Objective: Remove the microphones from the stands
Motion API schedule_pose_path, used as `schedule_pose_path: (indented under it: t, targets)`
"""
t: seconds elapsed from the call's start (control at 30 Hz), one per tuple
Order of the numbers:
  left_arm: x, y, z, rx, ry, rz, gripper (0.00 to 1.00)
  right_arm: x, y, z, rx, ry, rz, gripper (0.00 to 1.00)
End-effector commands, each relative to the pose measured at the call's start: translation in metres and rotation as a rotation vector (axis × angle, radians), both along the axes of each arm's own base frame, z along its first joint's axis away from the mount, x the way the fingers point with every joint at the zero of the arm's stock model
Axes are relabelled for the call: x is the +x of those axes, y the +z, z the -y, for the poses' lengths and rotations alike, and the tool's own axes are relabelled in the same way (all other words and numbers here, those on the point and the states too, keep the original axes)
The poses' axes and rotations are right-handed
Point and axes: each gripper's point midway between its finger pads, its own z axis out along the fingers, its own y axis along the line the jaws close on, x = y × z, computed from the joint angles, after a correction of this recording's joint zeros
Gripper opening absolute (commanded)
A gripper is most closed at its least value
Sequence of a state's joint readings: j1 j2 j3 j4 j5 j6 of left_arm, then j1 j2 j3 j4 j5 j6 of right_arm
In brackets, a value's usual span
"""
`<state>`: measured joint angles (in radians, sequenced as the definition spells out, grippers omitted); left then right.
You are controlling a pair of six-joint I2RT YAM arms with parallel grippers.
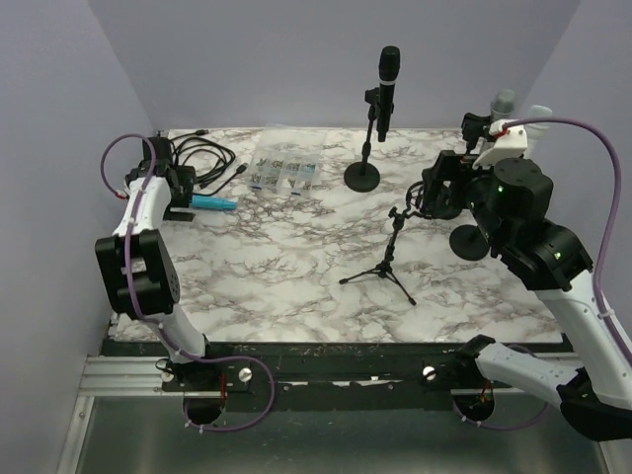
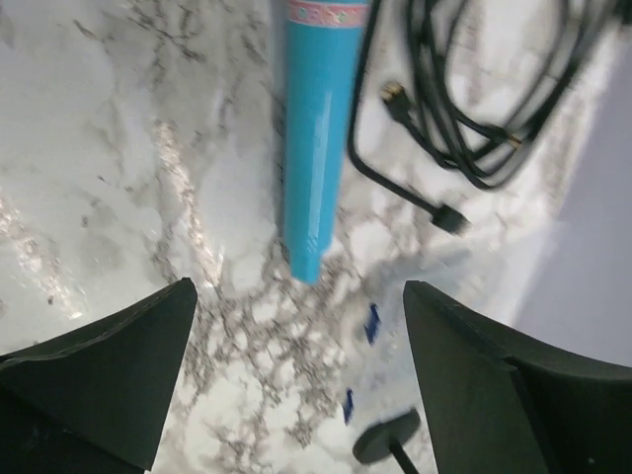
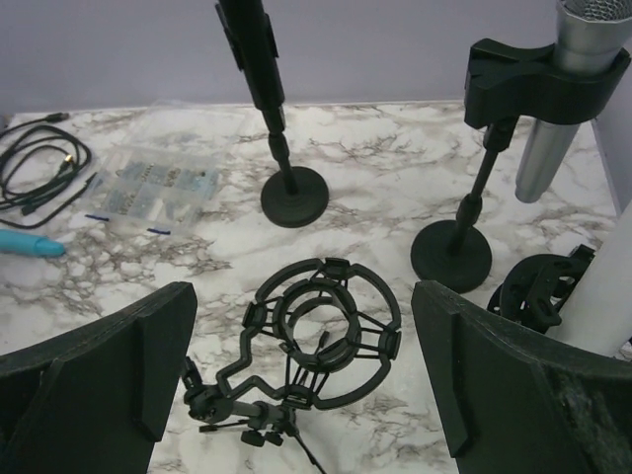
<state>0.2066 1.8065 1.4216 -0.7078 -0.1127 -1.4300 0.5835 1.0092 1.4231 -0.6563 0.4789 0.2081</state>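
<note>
The blue microphone (image 2: pixel 318 148) lies loose on the marble table (image 2: pixel 89 178), upper centre of the left wrist view, so the left gripper (image 2: pixel 299 296), jaws spread and empty, should rise straight without nudging it; the right gripper (image 3: pixel 301 291) hangs wide open, empty.

left tool (image 2: pixel 298 296): pointed down, jaws apart, empty | right tool (image 3: pixel 301 296): jaws wide apart, empty

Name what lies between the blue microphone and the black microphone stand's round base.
A clear plastic compartment box lies between the blue microphone and the round base, seen in the top external and right wrist views.
</note>
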Motion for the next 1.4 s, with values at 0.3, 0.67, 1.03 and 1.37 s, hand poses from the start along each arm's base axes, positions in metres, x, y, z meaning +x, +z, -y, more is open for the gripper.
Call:
schedule_pose_path:
  t: [0.3,0.67,1.03,1.37]
  targets:
    - [-0.018,0.203,0.182,0.143,-0.880,0.847,0.90,-0.027,0.014,-0.050,0.069,0.337,0.028,1.00]
    - [-0.160,0.190,0.354,0.077,-1.592,1.323,0.85,-0.044,-0.029,-0.091,0.031,0.599,-0.108,0.94]
    - [-0.239,0.109,0.425,-0.059,-1.723,1.099,0.76,-0.045,-0.057,-0.106,0.056,0.660,-0.157,0.88]
    - [-0.205,0.091,0.458,-0.220,-1.506,0.878,0.68,-0.041,-0.061,-0.096,0.059,0.591,-0.146,0.86]
